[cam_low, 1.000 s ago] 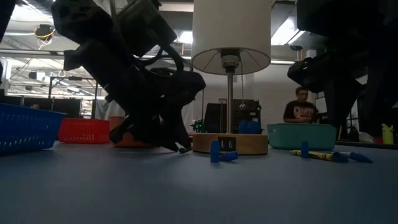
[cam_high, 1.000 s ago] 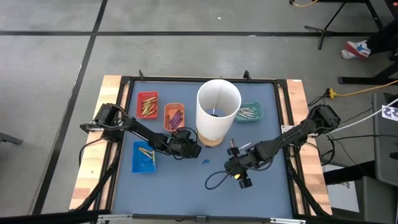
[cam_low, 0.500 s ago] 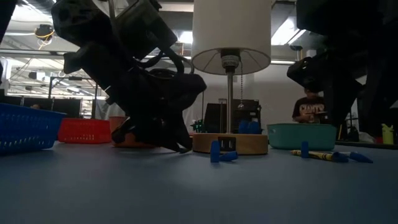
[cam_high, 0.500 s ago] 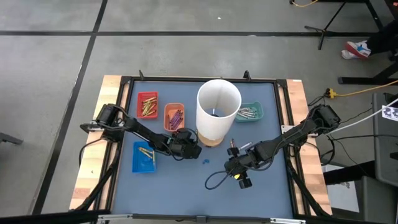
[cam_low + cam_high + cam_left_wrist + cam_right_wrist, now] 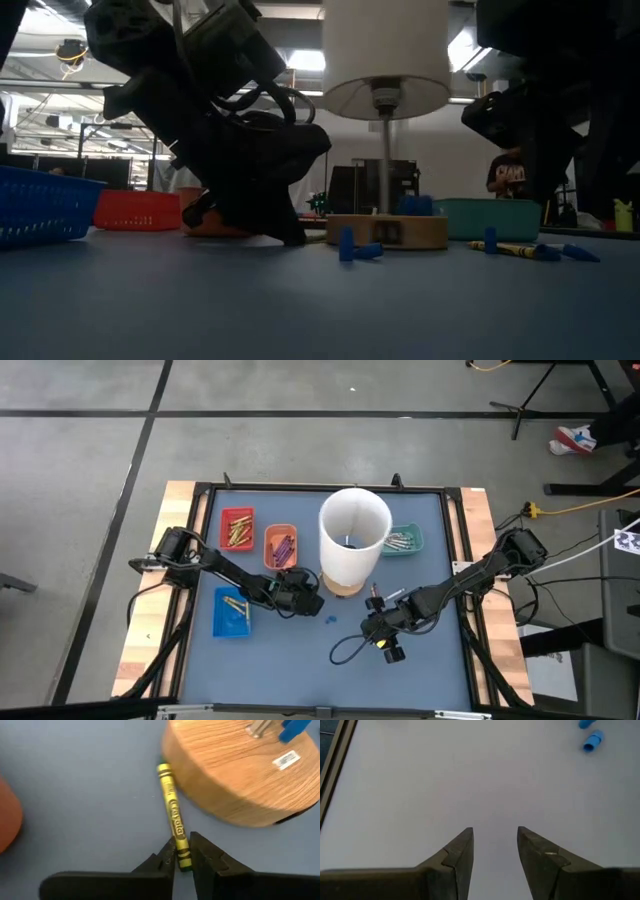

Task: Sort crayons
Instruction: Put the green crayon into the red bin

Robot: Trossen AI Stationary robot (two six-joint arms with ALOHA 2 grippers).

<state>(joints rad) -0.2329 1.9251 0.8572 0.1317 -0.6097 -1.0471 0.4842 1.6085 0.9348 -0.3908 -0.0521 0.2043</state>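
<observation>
A yellow crayon (image 5: 172,810) lies on the blue table mat beside the round wooden base (image 5: 240,775) of the white-shaded lamp (image 5: 354,540). My left gripper (image 5: 183,844) is shut on the crayon's near end; in the high view it sits left of the lamp base (image 5: 312,600). My right gripper (image 5: 495,832) hangs open over bare mat, right of centre (image 5: 378,625), touching nothing. Other crayons lie sorted in the red (image 5: 237,528), orange (image 5: 280,546), teal (image 5: 402,540) and blue (image 5: 232,612) trays. My left gripper pinches the yellow crayon's near end (image 5: 180,840) between its two fingers. The fingers slant down from the table's left and run roughly along the crayon. The crayon lies flat on the mat, its far end (image 5: 163,769) by the lamp's wooden base.
The tall lamp stands mid-table, close to my left gripper. Small blue pieces (image 5: 330,620) lie between the two grippers. More crayons (image 5: 510,247) lie on the mat to the right in the low view. A cable loop (image 5: 345,650) lies near my right gripper.
My left gripper has shut on the yellow crayon's end without shifting its place. The lamp has slid a little toward the table's right edge. My right arm has kept still.
</observation>
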